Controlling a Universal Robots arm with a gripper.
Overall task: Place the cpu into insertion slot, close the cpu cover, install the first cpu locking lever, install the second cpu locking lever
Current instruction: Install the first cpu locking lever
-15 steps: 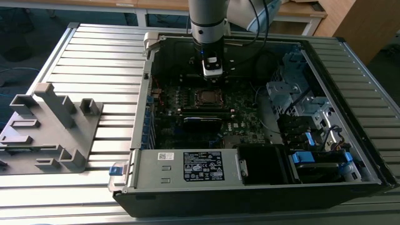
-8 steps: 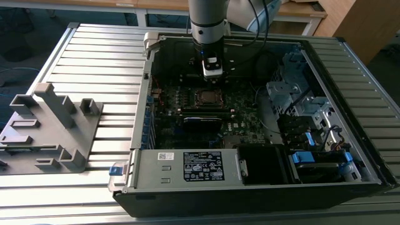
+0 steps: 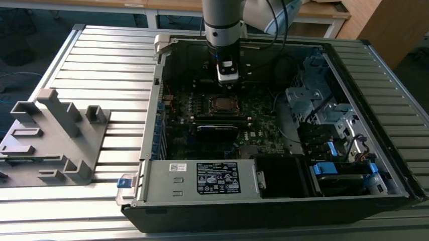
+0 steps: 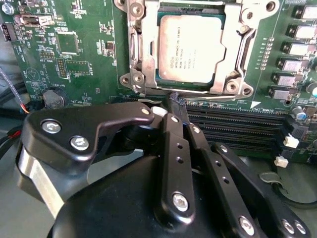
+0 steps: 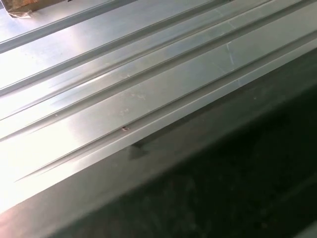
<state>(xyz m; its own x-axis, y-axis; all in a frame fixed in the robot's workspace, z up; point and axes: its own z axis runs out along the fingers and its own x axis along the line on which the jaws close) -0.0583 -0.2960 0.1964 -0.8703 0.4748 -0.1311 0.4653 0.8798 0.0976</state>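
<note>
- Inside the open computer case, on the green motherboard, the cpu lies flat in the insertion slot. Its square top is dull silver-grey with faint print.
- The cpu cover, a silver frame plate, lies down around the chip, and the chip's top shows through the plate's square window.
- A thin wire lever runs along the socket edge that faces the long black memory slots.
- The gripper has its jaws drawn together, with nothing visible between them. Its tips sit at that same socket edge, just beside the lever's end; whether they touch it I cannot tell.
- The exterior view shows the arm coming straight down into the case. A grey moulded fixture stands on the ribbed aluminium table, well apart on the exterior view's left.
- The first wrist view shows the table's ribs running beside a dark surface.
- Around the socket the board is low and open. The case wall on the exterior view's left and the metal drive cage on its right stand apart from the arm, and the power supply closes the near end.
</note>
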